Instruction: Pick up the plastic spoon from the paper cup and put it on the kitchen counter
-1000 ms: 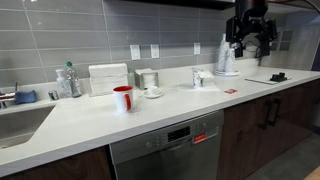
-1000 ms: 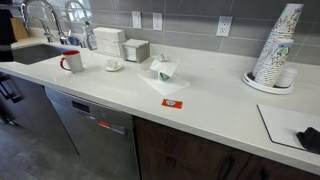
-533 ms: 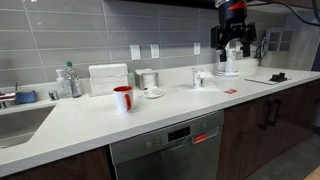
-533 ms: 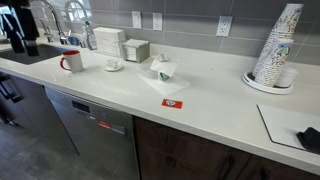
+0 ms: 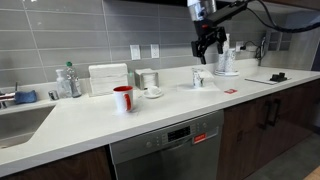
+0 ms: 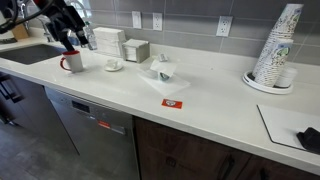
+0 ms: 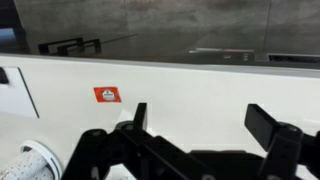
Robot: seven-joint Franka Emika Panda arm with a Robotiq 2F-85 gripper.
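The paper cup point(image 5: 198, 78) is small and white and stands on the kitchen counter point(image 5: 150, 112); it also shows in an exterior view point(image 6: 162, 71). Something pale sticks out of its top, too small to make out as the spoon. My gripper point(image 5: 207, 47) hangs open and empty in the air, above the cup and slightly to its right. In an exterior view the gripper point(image 6: 71, 38) appears at the far left, in front of the red mug. In the wrist view the gripper point(image 7: 203, 122) is open over bare white counter point(image 7: 190, 85). The cup is out of that view.
A red mug point(image 5: 123, 98), a white cup on a saucer point(image 5: 152, 92) and a napkin box point(image 5: 107, 79) stand to the left. A tall stack of patterned cups point(image 6: 275, 48) stands on a plate. A red sticker point(image 6: 172, 102) lies on the counter. A sink point(image 5: 15, 122) is at the far end.
My gripper has moved leftward along the counter, from beside the stack of cups to above the paper cup. It has come into the exterior view that lacked it. The jaws stay open.
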